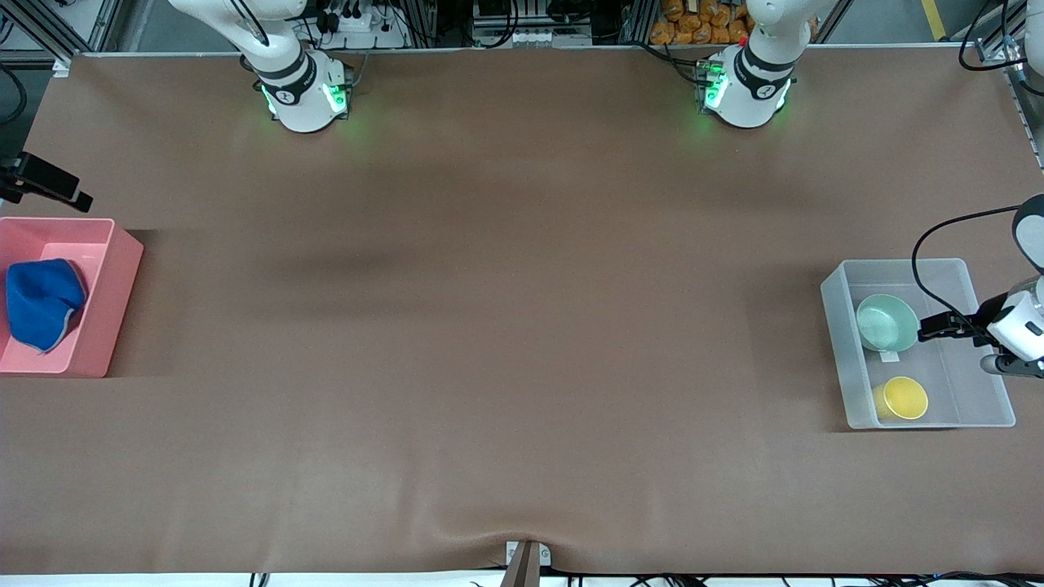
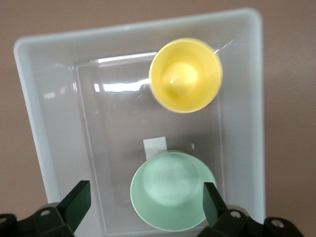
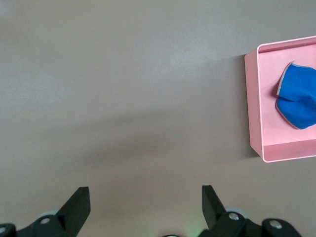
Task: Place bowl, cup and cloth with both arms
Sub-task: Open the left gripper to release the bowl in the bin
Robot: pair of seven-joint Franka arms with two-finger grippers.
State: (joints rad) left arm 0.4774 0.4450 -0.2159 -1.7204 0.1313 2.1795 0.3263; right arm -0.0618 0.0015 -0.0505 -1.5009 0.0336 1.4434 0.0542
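Observation:
The mint-green bowl [image 1: 886, 322] and the yellow cup [image 1: 904, 398] sit in a clear plastic bin [image 1: 836, 342] at the left arm's end of the table, the cup nearer to the front camera. My left gripper [image 1: 930, 330] hangs over this bin beside the bowl. In the left wrist view it [image 2: 144, 200] is open and empty, with the bowl [image 2: 173, 190] below between its fingers, the cup [image 2: 185, 75] and the bin [image 2: 34, 123] also in view. The blue cloth [image 1: 41, 302] lies crumpled in a pink bin [image 1: 114, 277] at the right arm's end. My right gripper [image 3: 144, 202] is open and empty, high over bare table; the cloth [image 3: 298, 96] and pink bin [image 3: 254, 108] show off to one side.
The brown table [image 1: 522, 326] spreads wide between the two bins. In the front view my right gripper juts in at the table's edge just above the pink bin. A small clamp [image 1: 526, 558] sits at the table's front edge. Both arm bases [image 1: 306, 98] glow green.

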